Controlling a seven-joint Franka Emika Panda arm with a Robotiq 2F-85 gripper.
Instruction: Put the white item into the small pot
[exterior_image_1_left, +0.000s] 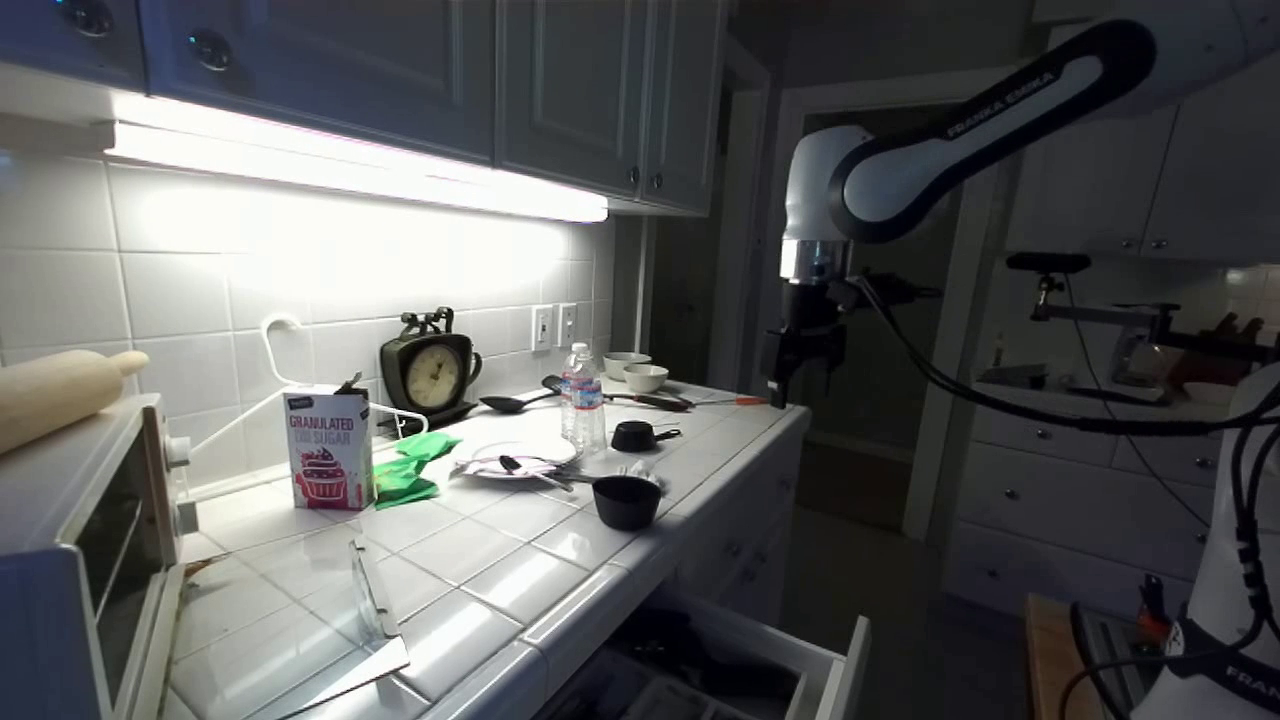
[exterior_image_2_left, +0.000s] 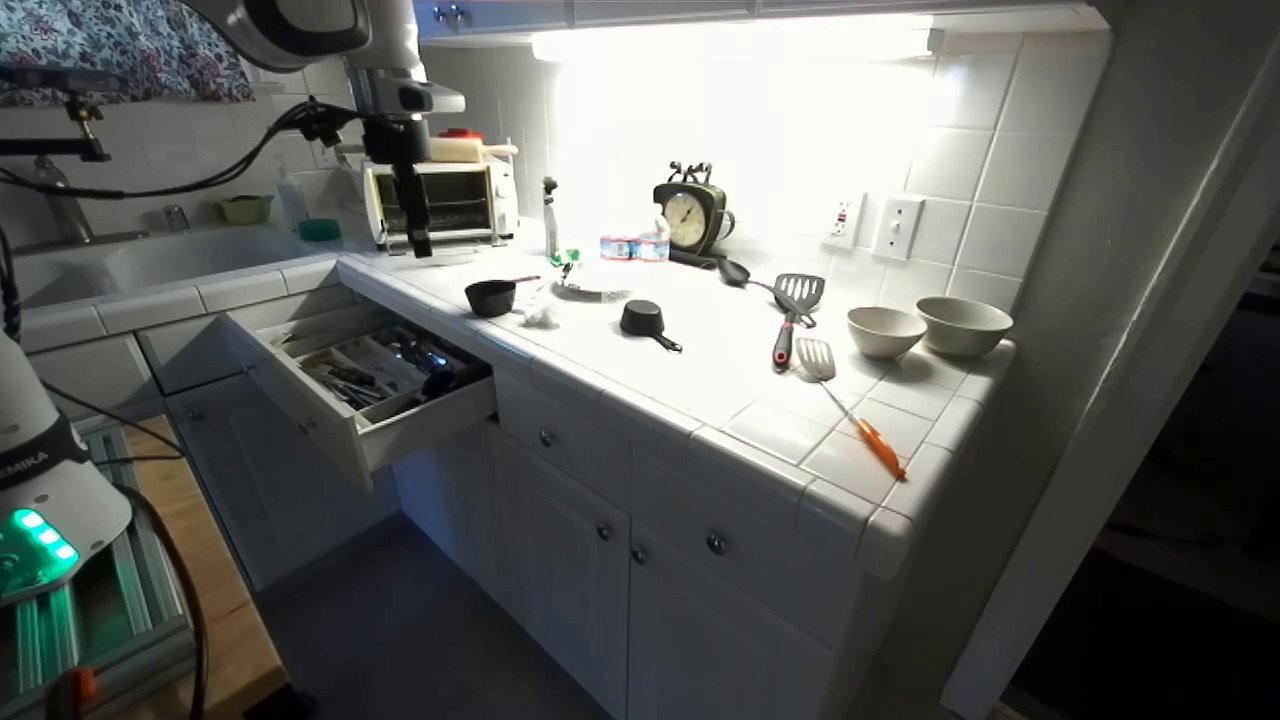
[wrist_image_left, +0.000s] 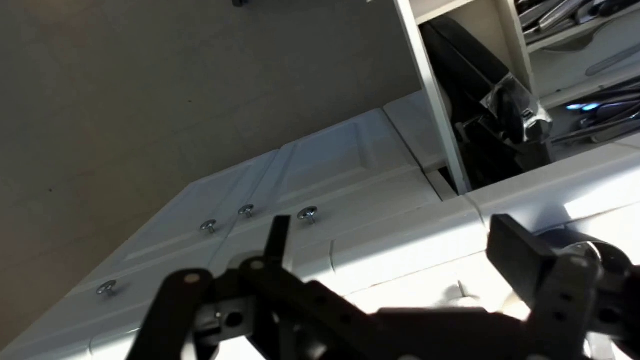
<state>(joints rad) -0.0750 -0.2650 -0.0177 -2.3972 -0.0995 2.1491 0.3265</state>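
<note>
claw (wrist_image_left: 390, 230) agape in midair, white item (exterior_image_2_left: 541, 317) beside small black pot (exterior_image_2_left: 490, 300)

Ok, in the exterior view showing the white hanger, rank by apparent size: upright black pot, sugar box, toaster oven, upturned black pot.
1. Toaster oven, cut off by the frame
2. Sugar box
3. Upright black pot
4. Upturned black pot; it stands farther from this camera, so which pot is truly bigger is unsure.
</note>
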